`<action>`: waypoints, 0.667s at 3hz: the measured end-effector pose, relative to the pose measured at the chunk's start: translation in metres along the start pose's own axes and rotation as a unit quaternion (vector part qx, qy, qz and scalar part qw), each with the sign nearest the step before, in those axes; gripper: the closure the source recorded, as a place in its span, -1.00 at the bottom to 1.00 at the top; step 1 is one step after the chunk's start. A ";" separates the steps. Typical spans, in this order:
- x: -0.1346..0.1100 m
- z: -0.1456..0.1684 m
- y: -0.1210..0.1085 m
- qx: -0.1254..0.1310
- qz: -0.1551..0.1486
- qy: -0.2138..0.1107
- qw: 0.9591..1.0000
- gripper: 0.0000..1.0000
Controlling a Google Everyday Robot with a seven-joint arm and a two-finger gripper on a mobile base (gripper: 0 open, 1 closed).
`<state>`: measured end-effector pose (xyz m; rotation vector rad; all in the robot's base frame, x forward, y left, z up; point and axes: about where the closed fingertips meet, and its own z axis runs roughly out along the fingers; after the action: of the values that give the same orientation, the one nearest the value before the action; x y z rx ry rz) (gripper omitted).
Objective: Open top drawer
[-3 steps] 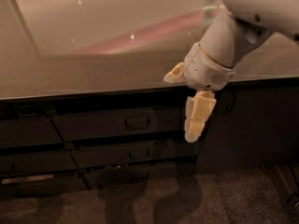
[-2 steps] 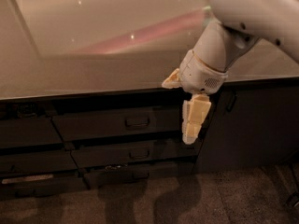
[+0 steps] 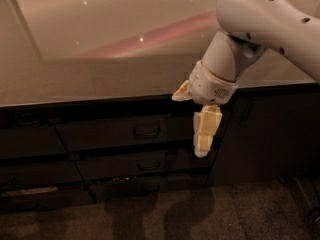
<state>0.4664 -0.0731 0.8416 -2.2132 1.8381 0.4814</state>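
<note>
Countertop (image 3: 100, 79), pale and glossy, spans the scene. Under its left end sit plain dark fronts (image 3: 27, 143). Directly beneath its front edge, toward the middle, the top drawer (image 3: 105, 134) lies shut, its face level with its neighbours, and its small curved handle (image 3: 146, 131) is apart from the claw. A second drawer (image 3: 120, 166) sits below that. Further right, the gripper (image 3: 188, 126) hangs just off the countertop's front edge, before the top drawer's right end, fingers spread and holding nothing: one (image 3: 206, 129) points down, the other (image 3: 181, 92) juts left. The white arm (image 3: 260, 19) reaches in above the countertop's right end, over a dark side panel (image 3: 270, 134)
</note>
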 end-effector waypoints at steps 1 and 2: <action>0.007 0.007 -0.005 0.033 0.011 0.042 0.999 -1.00; 0.007 0.007 -0.005 0.033 0.011 0.042 0.999 -1.00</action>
<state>0.4712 -0.0756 0.8325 -2.2028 1.8937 0.3314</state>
